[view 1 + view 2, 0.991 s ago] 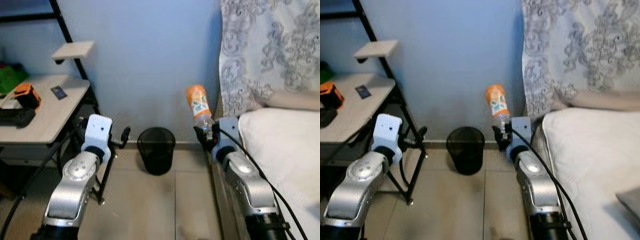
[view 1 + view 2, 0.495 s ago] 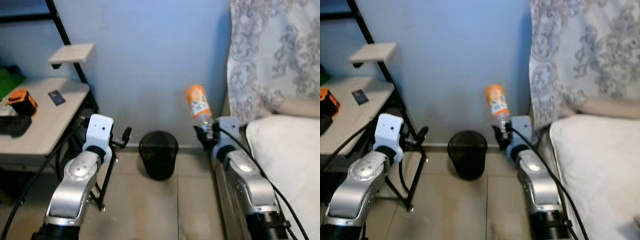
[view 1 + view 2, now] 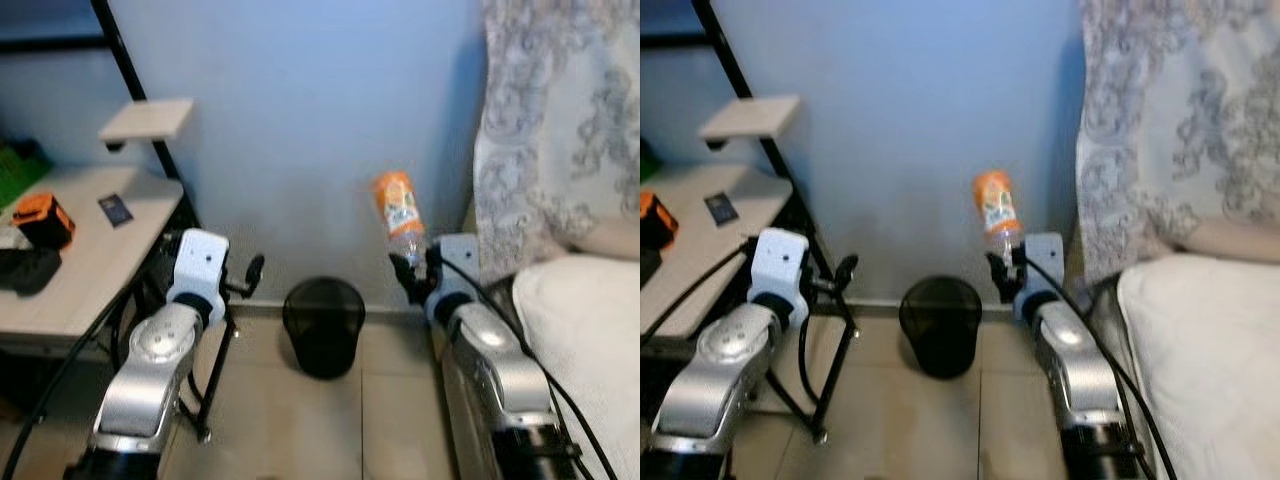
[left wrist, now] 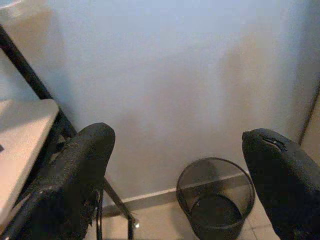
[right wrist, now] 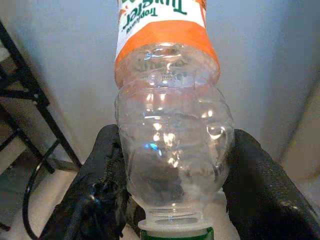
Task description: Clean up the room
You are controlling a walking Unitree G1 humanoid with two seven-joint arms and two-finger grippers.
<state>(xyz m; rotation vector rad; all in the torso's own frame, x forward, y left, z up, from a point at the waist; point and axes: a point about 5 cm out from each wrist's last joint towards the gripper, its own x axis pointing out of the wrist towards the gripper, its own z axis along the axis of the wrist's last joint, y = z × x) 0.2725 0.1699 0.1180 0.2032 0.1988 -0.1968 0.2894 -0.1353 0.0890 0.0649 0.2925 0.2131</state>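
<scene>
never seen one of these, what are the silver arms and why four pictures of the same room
It is a two-armed robot on a rolling base. Two pictures come from cameras in its head, looking down; two from cameras on its wrists. Each silver arm ends in a tool with two black fingers. The right tool is shut on an orange-labelled plastic bottle, gripped near its neck. The left tool is open, holding nothing. A black mesh bin stands on the floor by the wall. The desk carries an orange-and-black device.
</scene>
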